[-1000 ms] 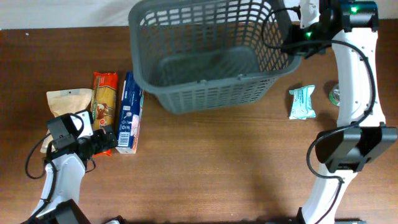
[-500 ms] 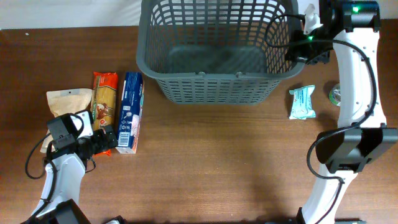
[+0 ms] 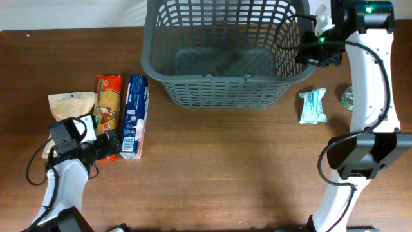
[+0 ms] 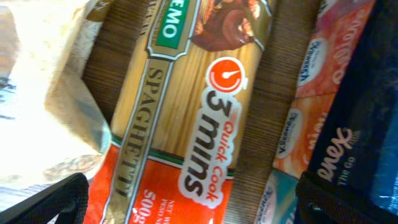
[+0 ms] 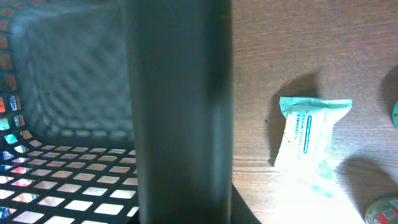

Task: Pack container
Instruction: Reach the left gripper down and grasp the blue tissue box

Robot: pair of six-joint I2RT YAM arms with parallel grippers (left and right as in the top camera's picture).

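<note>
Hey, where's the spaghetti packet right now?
In the overhead view the spaghetti packet lies on the table's left side, between the beige pouch and the blue box, left of the container.

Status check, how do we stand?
Copy: left gripper open over spaghetti pack; right gripper clamped on container rim; container empty, nothing blocking.

Dark grey slotted basket (image 3: 222, 96), orange spaghetti packet (image 3: 108, 103), blue-and-white box (image 3: 134, 116).
</note>
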